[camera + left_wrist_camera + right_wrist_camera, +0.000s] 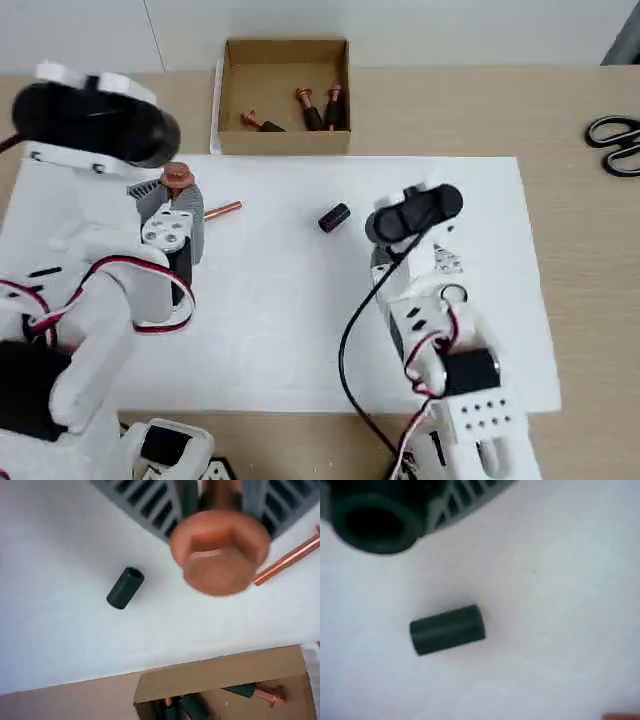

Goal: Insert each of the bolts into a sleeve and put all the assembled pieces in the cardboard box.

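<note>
- The left gripper (176,195), at 9 o'clock on the white mat (300,330), was clamped on the held bolt (220,555), copper head uppermost.
- The right gripper (405,222), toward 3 o'clock, appeared closed around the held sleeve (370,524), its bore open.
- The loose sleeve (334,217) lay near the mat's centre, and the loose bolt (222,210) lay just beside the left gripper.
- The cardboard box (285,143), at 12 o'clock, contained three assembled pieces (312,112).
- The step in hand was probably mating bolt and sleeve. The next move would call for bringing the grippers together, with shank lined up to bore.

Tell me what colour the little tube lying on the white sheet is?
The tube is black, clearest in the right wrist view.
</note>
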